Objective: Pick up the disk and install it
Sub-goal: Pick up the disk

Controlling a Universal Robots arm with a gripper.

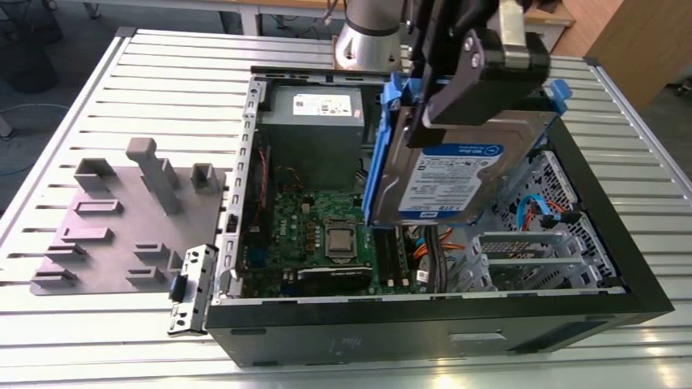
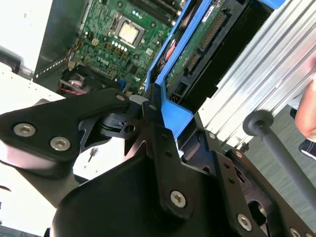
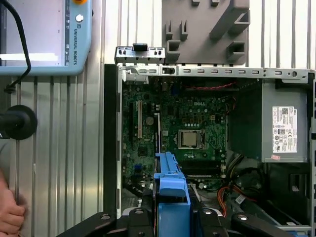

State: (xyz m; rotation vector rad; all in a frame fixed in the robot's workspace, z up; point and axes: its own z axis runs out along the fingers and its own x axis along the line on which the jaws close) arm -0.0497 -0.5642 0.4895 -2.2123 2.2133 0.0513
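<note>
Over slatted metal table (image 1: 76, 340), disk (image 1: 454, 182) in hand (image 1: 467, 109)

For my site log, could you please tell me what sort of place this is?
Probably a robotics lab or workshop: an open computer case sits on a slotted aluminium table, a grey fixture plate lies beside it, and a teach pendant rests nearby.

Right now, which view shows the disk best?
The exterior view: the disk held by the tool, label and blue rails visible. The second wrist view shows its circuit-board side; the first wrist view, a blue rail end-on.
</note>
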